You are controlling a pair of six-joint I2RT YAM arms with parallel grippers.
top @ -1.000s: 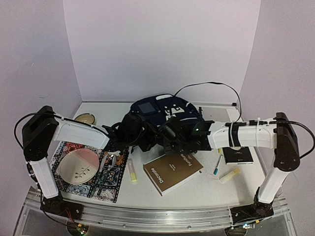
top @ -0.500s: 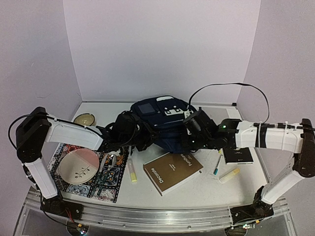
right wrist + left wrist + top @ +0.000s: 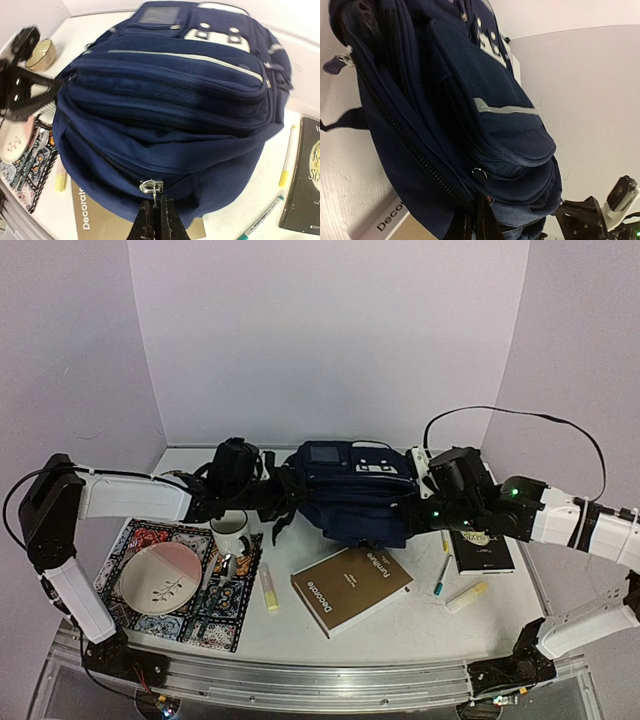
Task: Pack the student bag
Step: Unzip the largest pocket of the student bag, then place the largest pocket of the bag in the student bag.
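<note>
Two shut grippers are shown at the student bag, which lies front pockets upward at the middle rear of the table, between the arms. The left gripper is pinched closed on a zip pull at one end. The right gripper is clamped on a second zip pull at the other. Soft, sagging fabric is to be expected, so the shell would probably be dragged rather than unzipped unless braced. The metal pulls are judged small and slippery, and straps would be better taken for lifting.
</note>
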